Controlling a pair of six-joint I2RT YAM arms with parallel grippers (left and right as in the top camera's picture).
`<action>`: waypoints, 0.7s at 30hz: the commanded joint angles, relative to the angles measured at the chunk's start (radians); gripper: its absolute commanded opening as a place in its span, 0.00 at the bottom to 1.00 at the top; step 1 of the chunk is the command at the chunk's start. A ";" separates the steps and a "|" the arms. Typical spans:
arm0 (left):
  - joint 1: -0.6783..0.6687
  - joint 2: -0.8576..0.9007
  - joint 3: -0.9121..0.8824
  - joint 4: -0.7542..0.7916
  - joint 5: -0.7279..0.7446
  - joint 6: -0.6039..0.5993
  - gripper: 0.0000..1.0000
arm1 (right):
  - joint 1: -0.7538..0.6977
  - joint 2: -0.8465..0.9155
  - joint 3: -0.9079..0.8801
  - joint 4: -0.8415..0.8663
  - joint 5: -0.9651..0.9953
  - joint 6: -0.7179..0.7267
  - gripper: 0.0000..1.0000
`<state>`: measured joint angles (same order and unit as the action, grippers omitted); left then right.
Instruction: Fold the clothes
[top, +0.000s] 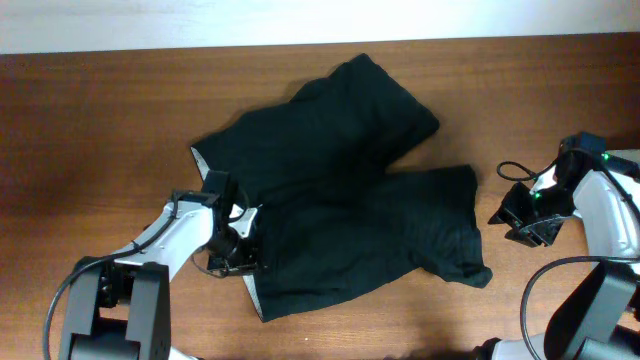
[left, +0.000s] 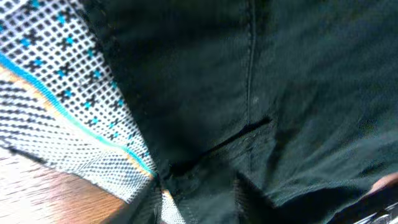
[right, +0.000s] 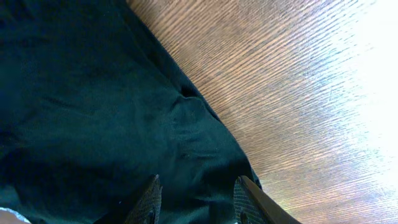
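The clothes (top: 350, 200) are black shorts lying spread out in the middle of the wooden table (top: 100, 120). A light lining strip (top: 200, 160) shows along their left edge. My left gripper (top: 240, 255) is down on that left edge. In the left wrist view the black fabric (left: 280, 93) and dotted white lining (left: 56, 93) fill the frame. The left fingers (left: 193, 208) look spread, with bunched fabric between them. My right gripper (top: 510, 220) is open and empty, just right of the shorts' right leg. Its fingers (right: 196, 202) point at the black fabric (right: 93, 93).
A black cable loop (top: 515, 170) lies by the right arm. The table's far edge meets a white wall (top: 300, 20) at the top. Bare wood shows left of the shorts and right of them (right: 280, 74).
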<state>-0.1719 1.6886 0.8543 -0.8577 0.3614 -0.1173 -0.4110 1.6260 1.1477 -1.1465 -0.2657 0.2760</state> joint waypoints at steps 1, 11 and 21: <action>-0.002 -0.006 -0.008 0.019 0.038 -0.018 0.00 | -0.003 -0.013 0.016 0.029 -0.016 -0.010 0.42; 0.200 -0.096 0.287 -0.402 -0.249 0.091 0.00 | 0.170 0.093 -0.041 0.451 -0.089 -0.055 0.48; 0.201 -0.096 0.287 -0.354 -0.385 0.035 0.00 | 0.212 0.288 0.029 0.527 -0.176 -0.063 0.04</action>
<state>0.0257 1.6077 1.1328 -1.2179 0.0399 -0.0532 -0.2028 1.9133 1.1221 -0.6292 -0.4175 0.2276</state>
